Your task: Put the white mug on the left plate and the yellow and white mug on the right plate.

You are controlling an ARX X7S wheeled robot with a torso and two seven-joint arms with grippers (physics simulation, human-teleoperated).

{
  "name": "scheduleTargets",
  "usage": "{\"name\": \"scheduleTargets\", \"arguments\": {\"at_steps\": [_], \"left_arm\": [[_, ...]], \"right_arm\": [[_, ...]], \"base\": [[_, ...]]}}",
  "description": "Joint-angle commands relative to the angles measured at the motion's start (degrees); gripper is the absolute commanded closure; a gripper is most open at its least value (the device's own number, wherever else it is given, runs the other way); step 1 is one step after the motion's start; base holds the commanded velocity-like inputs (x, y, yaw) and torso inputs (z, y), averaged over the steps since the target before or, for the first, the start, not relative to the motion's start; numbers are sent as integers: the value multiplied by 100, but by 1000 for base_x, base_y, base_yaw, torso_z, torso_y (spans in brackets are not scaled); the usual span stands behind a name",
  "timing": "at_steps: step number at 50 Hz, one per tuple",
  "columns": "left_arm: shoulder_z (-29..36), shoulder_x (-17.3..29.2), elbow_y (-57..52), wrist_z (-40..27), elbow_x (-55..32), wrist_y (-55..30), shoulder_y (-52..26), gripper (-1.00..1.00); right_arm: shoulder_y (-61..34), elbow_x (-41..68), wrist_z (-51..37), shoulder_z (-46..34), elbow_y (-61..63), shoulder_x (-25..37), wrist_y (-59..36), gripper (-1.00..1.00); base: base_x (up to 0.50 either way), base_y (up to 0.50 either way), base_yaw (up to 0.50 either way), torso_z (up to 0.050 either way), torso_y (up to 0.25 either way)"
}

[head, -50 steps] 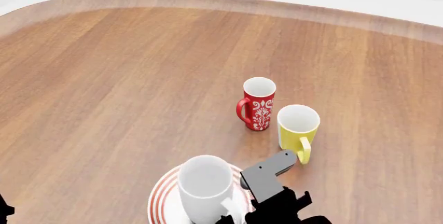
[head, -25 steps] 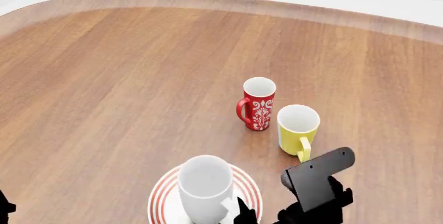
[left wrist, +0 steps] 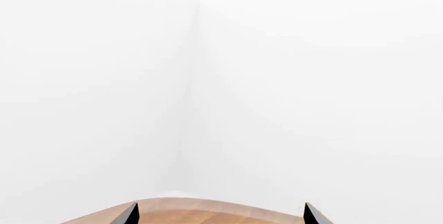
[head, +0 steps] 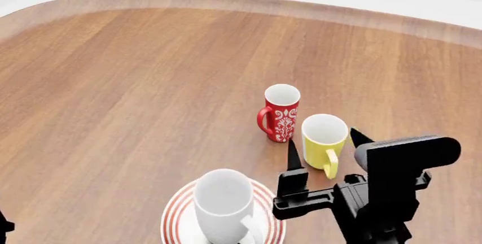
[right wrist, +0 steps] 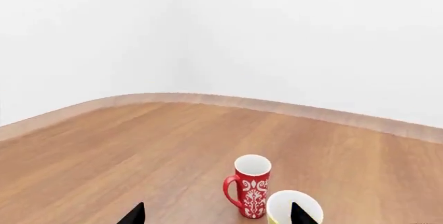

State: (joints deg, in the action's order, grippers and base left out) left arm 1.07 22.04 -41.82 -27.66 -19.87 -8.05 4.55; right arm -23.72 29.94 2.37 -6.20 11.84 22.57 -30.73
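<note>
The wooden table [head: 135,86] is mostly bare. The white mug [head: 223,204] sits on the left plate [head: 177,216] at 6 o'clock, so that half looks done. The right gripper [head: 322,149], jaws spread and empty, lines up on the yellow and white mug [head: 324,139], just right of centre beside the red floral mug [head: 281,112]. The left gripper [left wrist: 218,214] also looks spread.
</note>
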Motion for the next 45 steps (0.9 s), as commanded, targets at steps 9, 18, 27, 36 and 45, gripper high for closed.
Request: {"name": "scheduleTargets", "arguments": {"at_steps": [9, 18, 27, 36, 45], "left_arm": [[33, 24, -35, -26, -18, 14, 16, -100], [51, 35, -49, -47, -5, 18, 28, -100], [25, 50, 55, 39, -20, 207, -59, -100], [92, 85, 27, 65, -29, 182, -13, -100], [326, 191, -133, 307, 188, 439, 132, -100]], "right_arm": [[-331, -568, -938, 158, -790, -455, 339, -100], [-72, -725, -1122, 103, -370, -329, 290, -100], [-1588, -1103, -813, -376, -2066, -551, 383, -100], [-3291, -1568, -418, -752, -5054, -1049, 1214, -100], [-4314, -1767, -211, -826, -7508, -1424, 2328, -100]], "base": [[0, 0, 0, 0, 0], [0, 0, 0, 0, 0], [0, 0, 0, 0, 0], [0, 0, 0, 0, 0], [0, 0, 0, 7, -125]]}}
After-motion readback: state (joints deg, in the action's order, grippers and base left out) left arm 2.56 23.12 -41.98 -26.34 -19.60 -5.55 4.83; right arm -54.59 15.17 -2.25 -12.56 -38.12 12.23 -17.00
